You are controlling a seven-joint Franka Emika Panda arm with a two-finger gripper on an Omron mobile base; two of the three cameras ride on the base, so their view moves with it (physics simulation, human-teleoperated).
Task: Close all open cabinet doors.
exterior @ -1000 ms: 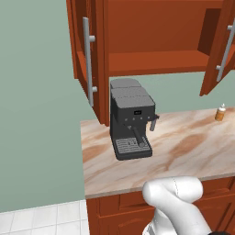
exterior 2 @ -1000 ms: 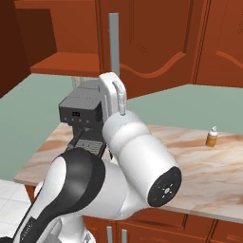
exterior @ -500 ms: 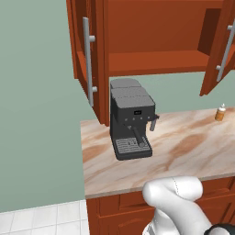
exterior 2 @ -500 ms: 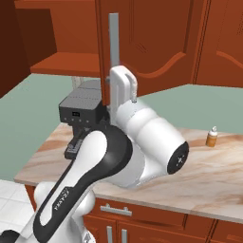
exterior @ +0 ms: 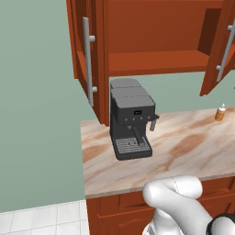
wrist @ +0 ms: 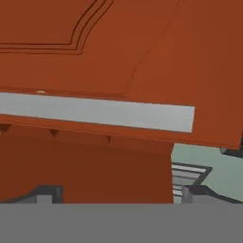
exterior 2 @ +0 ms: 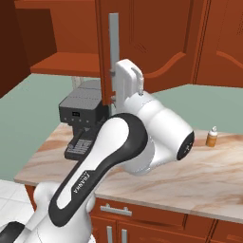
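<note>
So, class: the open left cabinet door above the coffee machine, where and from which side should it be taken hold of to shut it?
Take the left cabinet door by its long vertical bar handle, coming from the outer face. The bar stands off the wood on two posts near the free edge, far from the hinge, so there it likely swings most easily.

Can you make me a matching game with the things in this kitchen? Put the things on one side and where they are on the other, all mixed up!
Things:
1. coffee machine
2. small bottle
3. left cabinet door
4. floor tiles

Places:
A. swung open, silver handle on it
B. far right end of the counter
C. down low beside the counter
D. on the counter under the open cabinet

Pairs: 1-D, 2-B, 3-A, 4-C
</note>
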